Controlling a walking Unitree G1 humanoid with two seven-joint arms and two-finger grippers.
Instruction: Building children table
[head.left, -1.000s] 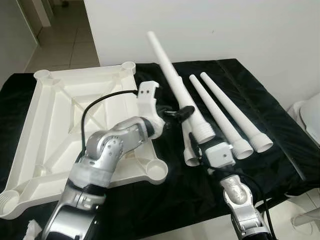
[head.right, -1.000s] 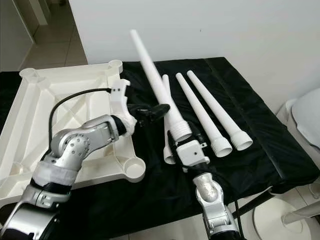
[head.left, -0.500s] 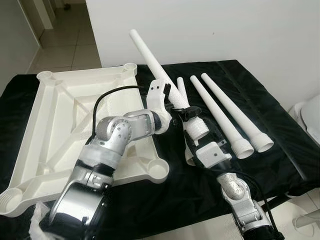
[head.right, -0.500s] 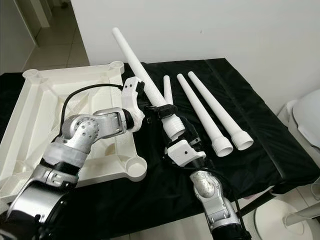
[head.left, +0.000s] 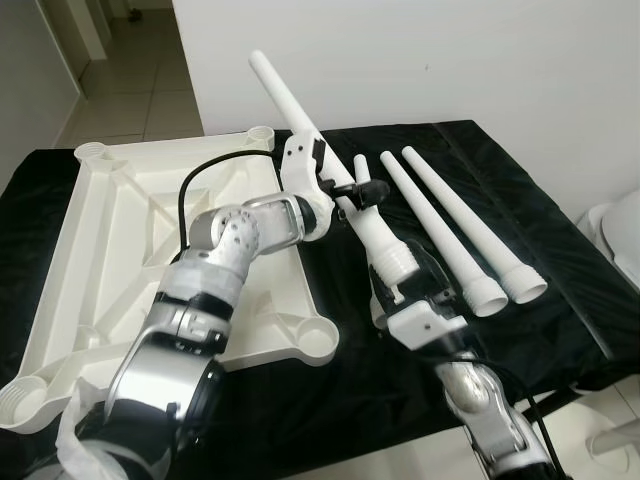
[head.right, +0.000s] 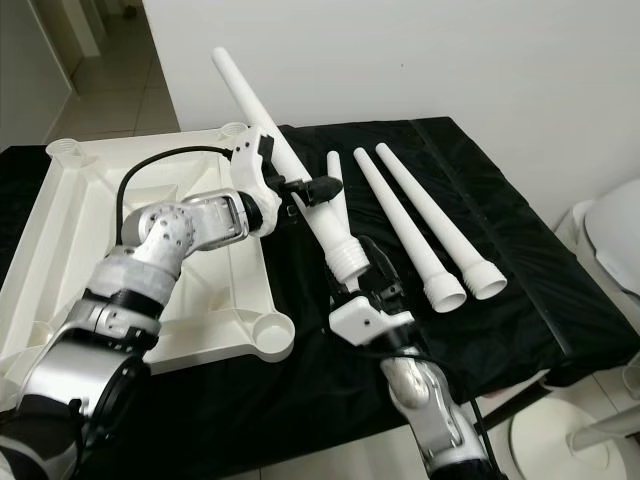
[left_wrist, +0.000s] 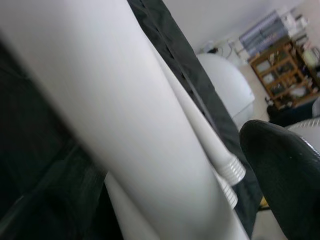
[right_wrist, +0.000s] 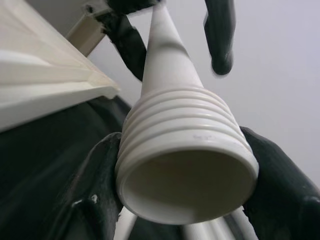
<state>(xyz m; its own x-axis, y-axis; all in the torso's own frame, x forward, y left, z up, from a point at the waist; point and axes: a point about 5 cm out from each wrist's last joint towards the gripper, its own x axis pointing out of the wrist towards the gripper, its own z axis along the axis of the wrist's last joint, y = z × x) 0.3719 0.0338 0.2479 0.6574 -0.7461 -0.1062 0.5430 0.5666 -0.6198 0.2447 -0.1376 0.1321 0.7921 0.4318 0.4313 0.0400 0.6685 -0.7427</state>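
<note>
Right end effector (head.left: 400, 272) clamps threaded end of raised leg (head.left: 335, 175), left end effector (head.left: 352, 192) is open at its shaft mid-scene right of upturned tabletop (head.left: 100, 250) on black worktop (head.left: 560, 260); uneven pull risks twisting leg loose onto spare legs (head.left: 450, 225).

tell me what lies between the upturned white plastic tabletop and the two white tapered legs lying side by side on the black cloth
In the left eye view: the raised white leg, held by the right gripper, and a fourth leg lying under it.
</note>
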